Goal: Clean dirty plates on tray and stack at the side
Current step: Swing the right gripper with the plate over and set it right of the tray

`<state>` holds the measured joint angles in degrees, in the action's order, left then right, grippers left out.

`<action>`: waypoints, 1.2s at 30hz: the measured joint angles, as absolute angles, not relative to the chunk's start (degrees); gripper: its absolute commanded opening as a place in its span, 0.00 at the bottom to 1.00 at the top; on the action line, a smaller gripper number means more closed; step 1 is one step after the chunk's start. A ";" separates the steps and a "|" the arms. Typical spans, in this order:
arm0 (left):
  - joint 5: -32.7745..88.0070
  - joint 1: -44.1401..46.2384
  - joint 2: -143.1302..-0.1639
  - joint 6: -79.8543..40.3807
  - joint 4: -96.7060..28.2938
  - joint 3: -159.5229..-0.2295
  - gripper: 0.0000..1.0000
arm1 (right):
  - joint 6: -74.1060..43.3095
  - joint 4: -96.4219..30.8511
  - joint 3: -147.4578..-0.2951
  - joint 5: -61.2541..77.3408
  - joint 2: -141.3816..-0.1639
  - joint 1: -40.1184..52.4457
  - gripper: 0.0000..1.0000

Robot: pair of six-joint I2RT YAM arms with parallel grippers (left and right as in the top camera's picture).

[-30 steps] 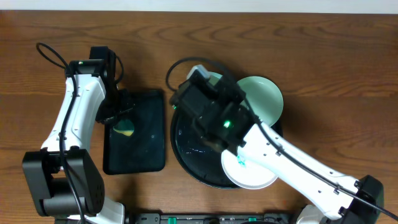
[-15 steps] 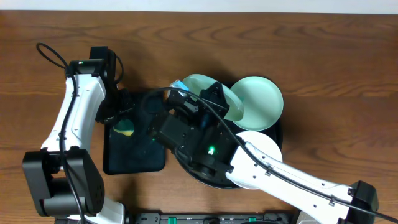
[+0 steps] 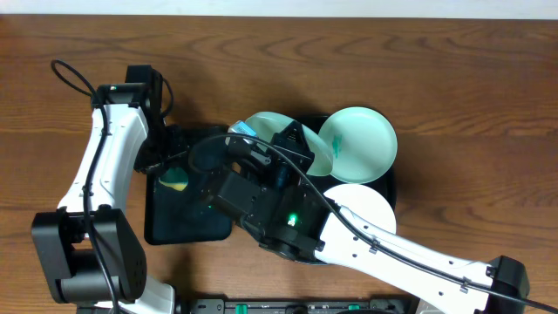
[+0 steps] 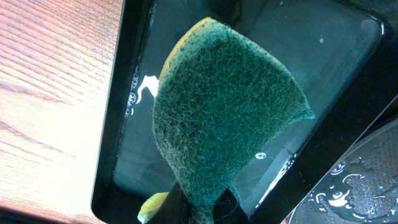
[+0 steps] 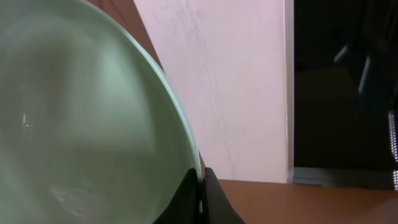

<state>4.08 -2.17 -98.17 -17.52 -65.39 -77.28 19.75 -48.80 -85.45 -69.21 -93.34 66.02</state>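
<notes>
Mint plate (image 3: 261, 129) was held tilted, pinched by its rim in the right gripper (image 5: 201, 186) above the tray (image 3: 391, 185) edge; sponge (image 4: 224, 118) was clamped in the left gripper (image 4: 202, 208); a slip could be caused by that thin hold

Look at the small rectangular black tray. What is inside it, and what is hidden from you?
A green-and-yellow sponge, pinched by the left gripper, over a shiny film of water. The sponge hides the floor beneath it; the right arm covers the right edge of the rectangular tray.
</notes>
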 measured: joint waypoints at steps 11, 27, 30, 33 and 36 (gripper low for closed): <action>4.05 -2.17 -98.15 -17.08 -65.58 -77.25 0.08 | 10.90 -53.74 -85.47 -59.96 -93.71 65.36 0.01; 4.08 -2.17 -98.15 -16.62 -65.80 -77.25 0.07 | -15.40 -55.00 -85.47 -17.15 -97.89 38.87 0.01; 4.08 -2.17 -98.15 -16.64 -65.80 -77.25 0.08 | -18.02 -53.36 -85.47 -8.88 -97.89 31.75 0.01; 4.05 -2.17 -98.15 -16.64 -65.78 -77.25 0.08 | -20.25 -52.36 -85.47 -0.12 -97.89 22.28 0.02; 4.08 -2.17 -98.15 -16.62 -65.78 -77.25 0.07 | -20.93 -52.53 -85.47 4.54 -97.89 14.24 0.01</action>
<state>4.08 -2.17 -98.15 -16.62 -65.78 -77.25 -20.93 -52.53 -85.47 4.54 -97.89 14.24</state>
